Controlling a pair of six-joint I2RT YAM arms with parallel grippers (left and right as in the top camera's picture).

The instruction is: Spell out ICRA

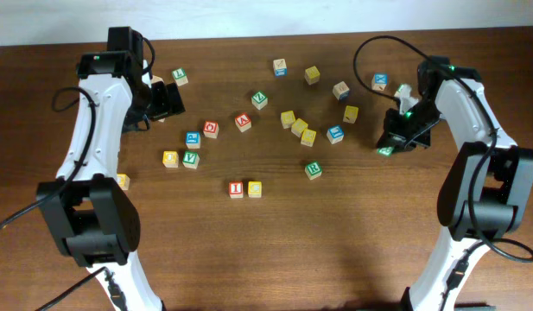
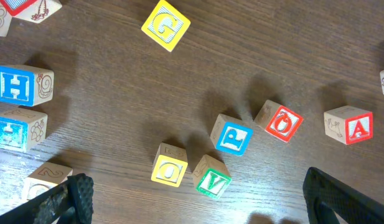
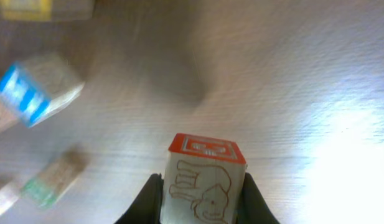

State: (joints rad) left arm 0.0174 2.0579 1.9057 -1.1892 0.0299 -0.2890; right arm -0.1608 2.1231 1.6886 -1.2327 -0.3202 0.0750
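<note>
Worktop's (image 1: 335, 242) crowded: your right pincer (image 3: 202, 200) clamps a red-topped cube (image 3: 205, 168), left pincer's (image 2: 201, 199) open; shallow hold cld slip.

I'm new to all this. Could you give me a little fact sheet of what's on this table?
Surface: wooden table with scattered letter cubes
Row begun: red I cube beside a yellow cube
Red A cube: loose, upper middle of the overhead view
Green R cube: loose, right of the row
Left tool: open, empty
Right tool: closed on a red-topped cube with an elephant drawing
</note>
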